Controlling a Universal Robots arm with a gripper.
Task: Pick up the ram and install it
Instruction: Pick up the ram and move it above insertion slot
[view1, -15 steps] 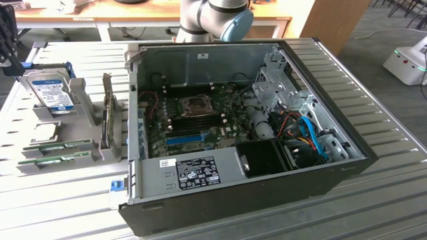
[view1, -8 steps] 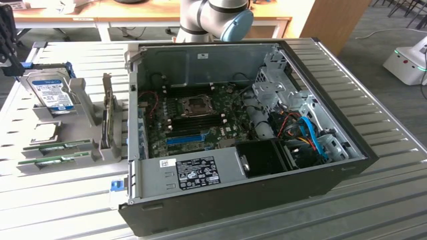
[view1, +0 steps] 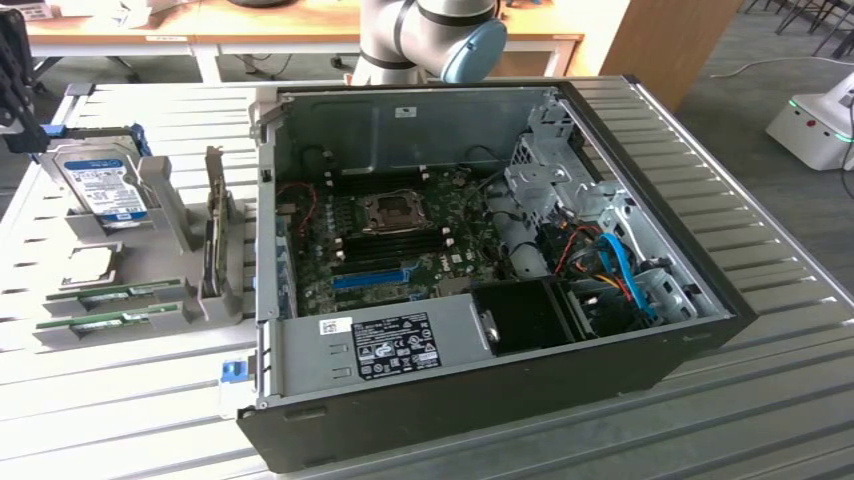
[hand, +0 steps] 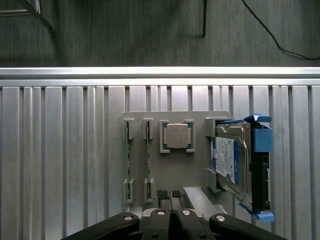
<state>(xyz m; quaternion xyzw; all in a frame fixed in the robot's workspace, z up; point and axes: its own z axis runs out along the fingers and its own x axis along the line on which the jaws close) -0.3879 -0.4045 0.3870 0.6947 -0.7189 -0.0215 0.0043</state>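
Wrist view: grey holder (hand: 197, 172) cradles two ram sticks (hand: 128, 162), a processor (hand: 177, 136), a hard drive (hand: 231, 160) — hand (hand: 169, 194) pinched together, empty.

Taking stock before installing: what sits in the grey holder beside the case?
Two ram sticks, a processor, a hard drive, an upright card; undersides hidden in the holder.

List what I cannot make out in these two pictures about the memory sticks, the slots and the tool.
1. Two thin green circuit-board memory sticks: the wrist view sees them edge-on in the grey holder, so their chips are hidden.
2. Long black memory slots: too small in the exterior view to tell whether their latches are open.
3. Black tool, shut: its body is cut off by the wrist view's edge.
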